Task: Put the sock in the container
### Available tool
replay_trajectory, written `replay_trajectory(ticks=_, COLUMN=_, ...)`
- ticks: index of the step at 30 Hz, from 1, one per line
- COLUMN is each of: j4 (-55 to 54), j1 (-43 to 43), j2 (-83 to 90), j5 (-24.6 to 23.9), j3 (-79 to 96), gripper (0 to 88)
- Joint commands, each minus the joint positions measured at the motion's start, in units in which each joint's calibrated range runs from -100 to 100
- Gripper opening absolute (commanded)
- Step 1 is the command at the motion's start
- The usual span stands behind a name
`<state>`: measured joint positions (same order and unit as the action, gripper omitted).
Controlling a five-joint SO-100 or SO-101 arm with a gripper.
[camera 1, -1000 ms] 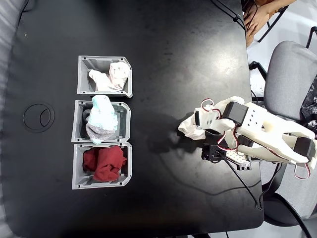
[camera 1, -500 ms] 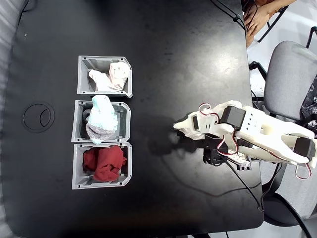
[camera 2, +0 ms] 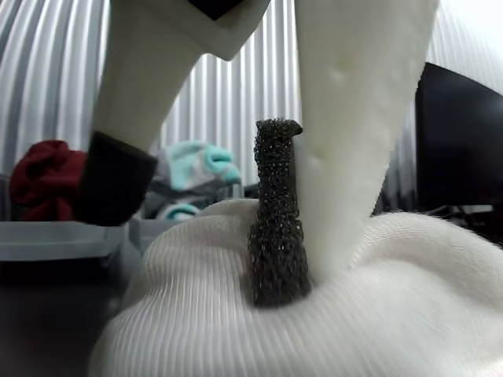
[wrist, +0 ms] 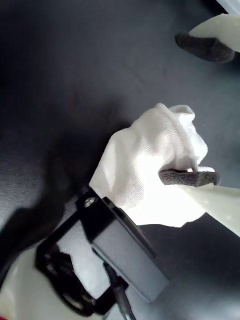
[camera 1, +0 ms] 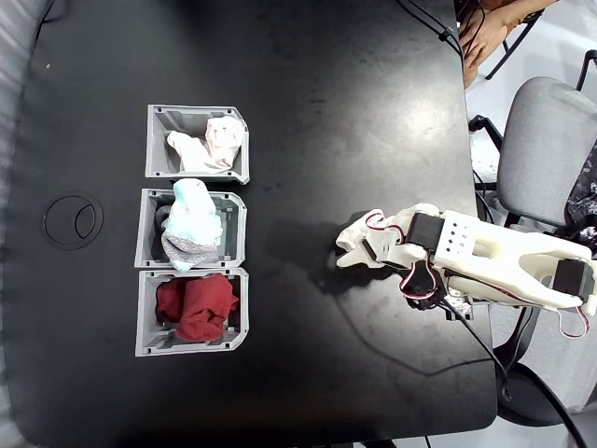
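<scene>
Sock [wrist: 150, 165] between parted jaws, clear from wrist.

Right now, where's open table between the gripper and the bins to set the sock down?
The broad bare strip of black table between the three bins and the gripper is free. The sock lies under the open gripper. There is less room in the container, which already holds whitish cloth, and its two full neighbours.

Fixed view: 3 bins [camera 1: 196, 229] stacked in col at left of surface [camera 1: 308, 93]; sock [camera 1: 353, 245] right, under fingers [camera 1: 347, 254].
</scene>
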<state>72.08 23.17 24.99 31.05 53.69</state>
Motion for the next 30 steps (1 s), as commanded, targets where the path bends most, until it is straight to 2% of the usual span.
replay_trajectory(ticks=1, j4=-0.43, j1=2.68, j2=0.06, j5=2.57, j3=0.05, gripper=38.5)
replay_trajectory(ticks=10, j4=-0.86, j1=4.18, j2=-0.10, j5=3.20, j3=1.76, gripper=36.8)
replay_trajectory(ticks=17, j4=-4.19, j1=3.07, j2=-0.10, j5=2.85, j3=2.48, gripper=21.5)
replay_trajectory(ticks=25, j4=-4.78, j1=3.00, j2=-0.10, j5=2.74, j3=5.01, gripper=13.4)
replay_trajectory(ticks=29, j4=-4.78, j1=3.07, j2=0.06, j5=2.74, j3=4.47, gripper=0.4)
replay_trajectory(ticks=30, j4=-4.78, j1=3.07, j2=0.06, j5=2.74, j3=4.47, gripper=1.2)
